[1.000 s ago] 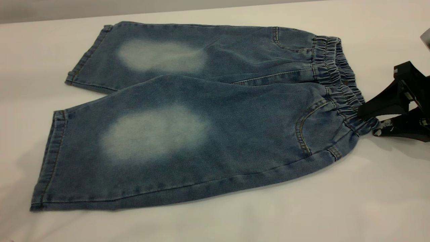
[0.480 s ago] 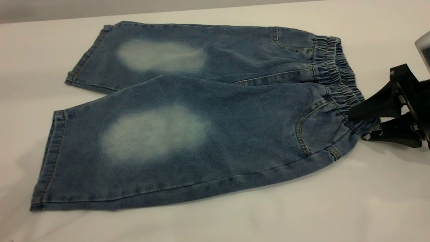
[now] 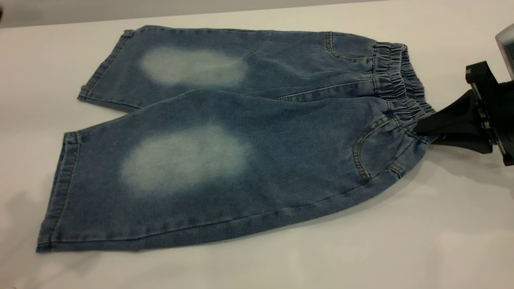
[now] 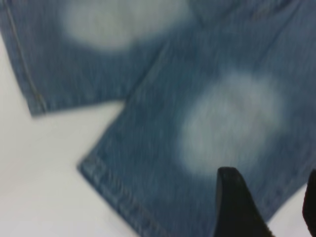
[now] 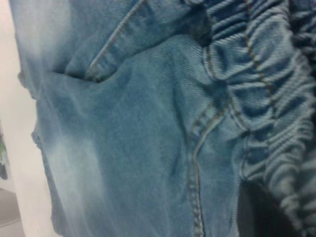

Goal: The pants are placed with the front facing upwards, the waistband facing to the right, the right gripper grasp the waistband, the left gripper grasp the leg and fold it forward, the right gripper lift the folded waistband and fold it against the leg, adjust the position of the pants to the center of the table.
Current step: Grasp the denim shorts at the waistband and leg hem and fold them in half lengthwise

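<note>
Now the right tool (image 3: 419, 128) pinches the waistband (image 3: 401, 96) at its near corner, denim pants (image 3: 225, 136) stretching leftward across the tabletop (image 3: 401, 241), while the left tool (image 4: 266, 207), fingers spread, hovers over the leg hem.

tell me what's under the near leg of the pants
The near leg of the pants overlaps the far leg's inner edge and otherwise lies on the table. Anything else beneath the denim is covered.

Soft even light — blurred wrist views
</note>
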`<action>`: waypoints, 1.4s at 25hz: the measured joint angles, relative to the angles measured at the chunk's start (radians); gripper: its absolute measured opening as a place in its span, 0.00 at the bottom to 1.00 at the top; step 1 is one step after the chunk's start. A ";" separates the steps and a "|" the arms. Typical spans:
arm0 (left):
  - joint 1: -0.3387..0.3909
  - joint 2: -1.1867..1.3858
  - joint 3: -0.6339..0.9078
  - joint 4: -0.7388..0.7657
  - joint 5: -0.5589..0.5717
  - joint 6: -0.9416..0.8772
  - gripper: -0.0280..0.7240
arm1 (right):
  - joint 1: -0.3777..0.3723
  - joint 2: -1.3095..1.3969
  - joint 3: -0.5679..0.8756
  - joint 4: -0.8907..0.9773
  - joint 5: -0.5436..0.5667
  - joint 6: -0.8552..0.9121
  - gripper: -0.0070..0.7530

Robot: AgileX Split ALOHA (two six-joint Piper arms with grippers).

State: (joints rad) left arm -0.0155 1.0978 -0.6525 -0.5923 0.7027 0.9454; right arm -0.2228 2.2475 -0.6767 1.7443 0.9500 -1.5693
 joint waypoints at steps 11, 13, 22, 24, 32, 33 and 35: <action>0.000 0.000 0.227 0.244 -0.070 -0.022 0.46 | 0.000 0.000 0.001 0.000 0.043 0.000 0.05; 0.000 0.000 0.263 0.261 -0.100 -0.016 0.46 | 0.000 0.000 0.001 0.000 0.064 0.000 0.05; 0.000 0.121 0.347 0.359 -0.295 0.028 0.46 | 0.000 0.000 0.001 0.000 0.069 -0.001 0.05; 0.000 0.169 0.347 0.358 -0.348 0.055 0.46 | 0.000 0.000 0.001 0.000 0.069 -0.001 0.05; -0.050 0.377 0.346 0.351 -0.493 0.199 0.46 | 0.003 0.000 0.001 0.000 0.068 -0.001 0.06; -0.075 0.403 0.346 0.351 -0.509 0.211 0.46 | 0.003 0.000 0.001 0.000 0.068 -0.001 0.06; -0.128 0.452 0.342 0.351 -0.544 0.223 0.46 | 0.003 0.000 0.001 0.000 0.068 -0.001 0.06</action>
State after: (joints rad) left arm -0.1434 1.5500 -0.3108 -0.2417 0.1583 1.1682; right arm -0.2201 2.2475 -0.6758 1.7442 1.0176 -1.5702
